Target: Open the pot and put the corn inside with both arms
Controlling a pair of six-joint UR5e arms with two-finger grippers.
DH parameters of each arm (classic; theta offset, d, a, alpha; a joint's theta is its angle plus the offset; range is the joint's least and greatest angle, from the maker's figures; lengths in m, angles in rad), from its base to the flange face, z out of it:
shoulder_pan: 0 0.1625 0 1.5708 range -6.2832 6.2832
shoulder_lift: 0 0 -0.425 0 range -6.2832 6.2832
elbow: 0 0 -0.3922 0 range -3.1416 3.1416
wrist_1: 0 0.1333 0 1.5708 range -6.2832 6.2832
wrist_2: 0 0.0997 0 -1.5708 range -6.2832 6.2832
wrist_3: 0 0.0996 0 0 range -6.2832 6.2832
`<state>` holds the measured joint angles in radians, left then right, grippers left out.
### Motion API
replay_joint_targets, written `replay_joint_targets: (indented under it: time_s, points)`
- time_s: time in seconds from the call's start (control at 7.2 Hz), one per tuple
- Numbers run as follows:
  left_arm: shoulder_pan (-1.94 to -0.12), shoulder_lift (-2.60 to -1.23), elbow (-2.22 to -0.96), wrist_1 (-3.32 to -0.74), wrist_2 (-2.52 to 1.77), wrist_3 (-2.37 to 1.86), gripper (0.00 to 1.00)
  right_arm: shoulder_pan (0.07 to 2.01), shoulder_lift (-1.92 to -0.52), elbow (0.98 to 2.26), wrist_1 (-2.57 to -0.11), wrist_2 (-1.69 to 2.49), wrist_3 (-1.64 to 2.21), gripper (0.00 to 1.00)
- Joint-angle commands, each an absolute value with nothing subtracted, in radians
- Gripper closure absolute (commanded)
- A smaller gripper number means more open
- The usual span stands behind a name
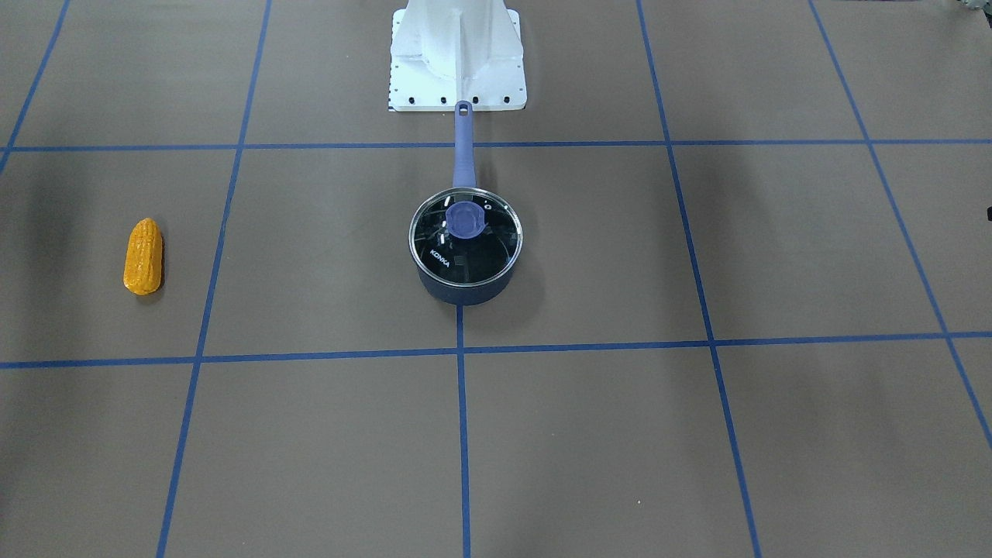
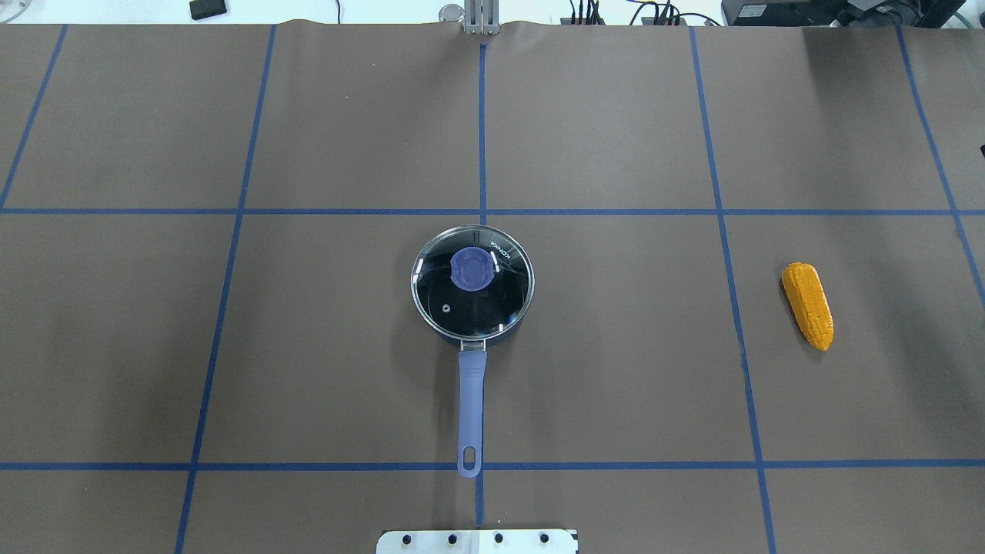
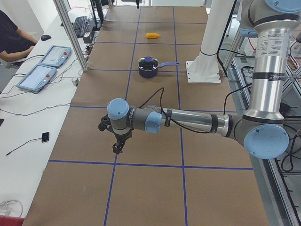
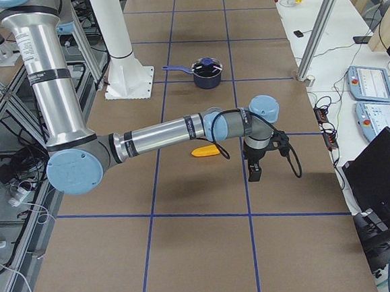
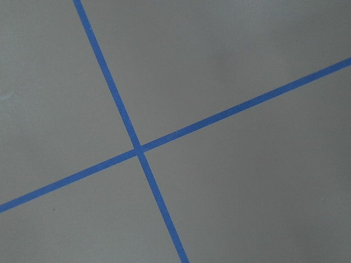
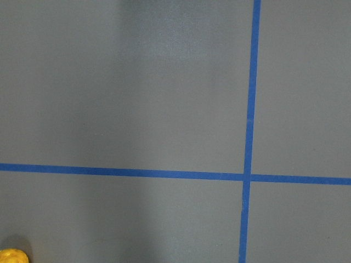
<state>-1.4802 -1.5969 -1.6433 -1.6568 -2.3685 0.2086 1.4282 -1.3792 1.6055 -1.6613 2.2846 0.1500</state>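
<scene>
You'll see the pot (image 2: 472, 286), round and dark with its clear glass lid (image 2: 492, 308) seated and a smooth lavender handle (image 2: 471, 408) pointing at the white base plate (image 2: 477, 541), standing mid-desk, while the bumpy, tapered yellow-orange corn (image 2: 807, 305) lies well apart on the robot's right. The desk (image 2: 616, 369) is matte brown paper gridded with blue tape (image 2: 482, 131). The left pincer (image 3: 116, 147) and right pincer (image 4: 254, 173) hang over bare paper at opposite ends, and you cannot tell whether either is open or closed.
</scene>
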Motion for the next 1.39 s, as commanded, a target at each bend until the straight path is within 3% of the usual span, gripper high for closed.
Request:
replay_joint_targets:
  time_s: [0.0, 0.56, 0.83, 1.25]
  points:
    - [-1.479, -1.597, -1.643, -1.657, -2.368, 0.207, 0.0, 1.428, -1.376, 1.617, -1.661, 2.286, 0.146, 0.0]
    - [-1.393, -1.722, -1.677, -1.638, -2.425, -0.033, 0.0, 1.321, -1.373, 1.646, -1.66, 2.283, 0.147, 0.0]
    - [-1.291, -1.866, -1.675, -1.606, -2.424, -0.222, 0.0, 1.255, -1.367, 1.738, -1.661, 2.281, 0.187, 0.0]
    - [-1.175, -2.136, -1.672, -1.409, -2.39, -0.372, 0.0, 1.21, -1.368, 1.77, -1.661, 2.284, 0.204, 0.0]
